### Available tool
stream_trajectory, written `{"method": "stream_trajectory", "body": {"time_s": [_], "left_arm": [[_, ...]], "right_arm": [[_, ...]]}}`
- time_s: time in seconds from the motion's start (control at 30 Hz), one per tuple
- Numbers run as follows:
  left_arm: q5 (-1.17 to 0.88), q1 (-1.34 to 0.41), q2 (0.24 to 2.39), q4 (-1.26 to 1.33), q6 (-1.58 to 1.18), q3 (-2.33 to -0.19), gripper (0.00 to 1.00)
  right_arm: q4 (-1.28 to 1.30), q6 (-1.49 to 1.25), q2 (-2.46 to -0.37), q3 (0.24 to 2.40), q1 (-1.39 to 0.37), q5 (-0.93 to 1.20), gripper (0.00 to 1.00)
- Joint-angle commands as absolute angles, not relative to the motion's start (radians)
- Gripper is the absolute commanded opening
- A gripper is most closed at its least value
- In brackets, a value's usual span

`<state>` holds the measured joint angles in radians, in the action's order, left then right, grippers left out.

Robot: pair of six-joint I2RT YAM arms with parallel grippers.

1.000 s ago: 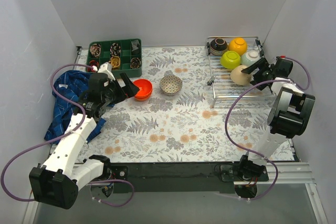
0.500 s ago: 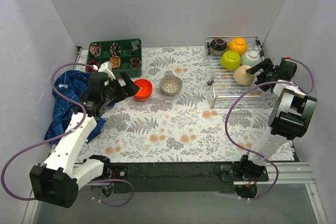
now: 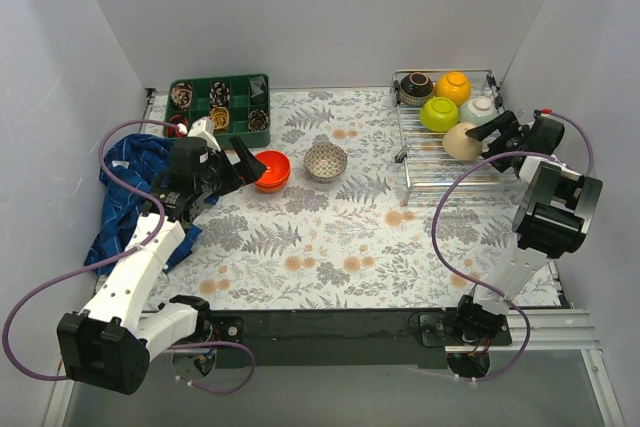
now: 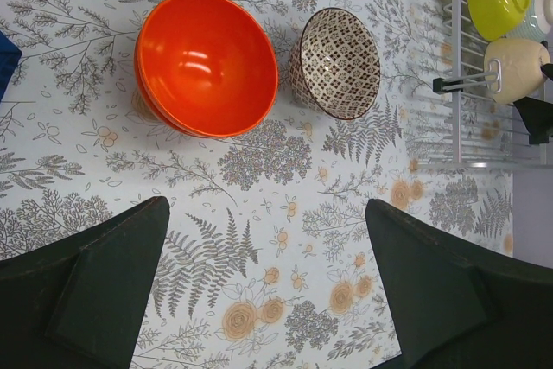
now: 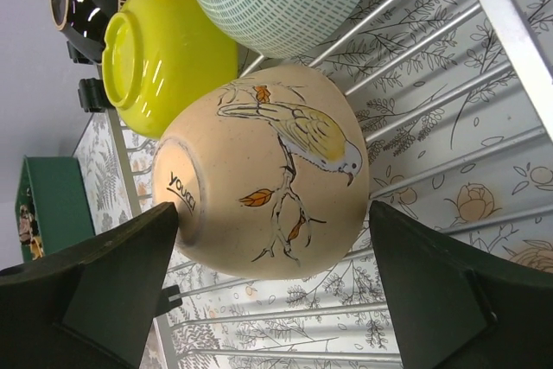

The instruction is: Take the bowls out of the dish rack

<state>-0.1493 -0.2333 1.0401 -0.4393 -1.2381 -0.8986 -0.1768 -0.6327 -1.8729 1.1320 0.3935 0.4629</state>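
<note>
Right tool (image 5: 274,213) wide around beige bowl (image 5: 285,127)

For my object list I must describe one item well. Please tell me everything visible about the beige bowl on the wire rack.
The beige bowl is small, round and glossy, like glazed ceramic, painted with a yellow-white bird on a branch with orange leaves, and dark lettering by its foot. It lies tipped on the dish rack bars, foot sideways, close beside the lime green bowl. The open right claw flanks it without gripping.
</note>
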Motion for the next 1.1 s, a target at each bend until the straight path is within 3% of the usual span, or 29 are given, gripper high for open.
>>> {"method": "stream_trajectory", "body": {"time_s": [0.0, 0.5, 1.07], "left_arm": [[-0.158, -0.236, 1.031, -0.423, -1.236, -0.917, 0.98], [-0.175, -0.239, 1.008, -0.429, -1.275, -0.914, 0.98], [-0.155, -0.239, 0.966, -0.459, -1.284, -0.911, 0.98]], "right_arm": [[-0.210, -0.658, -1.925, 1.088, 0.411, 0.460, 0.99], [-0.210, -0.900, -1.911, 1.025, 0.425, 0.408, 0.99], [-0.003, -0.812, -1.970, 1.164, 0.422, 0.459, 0.99]]}}
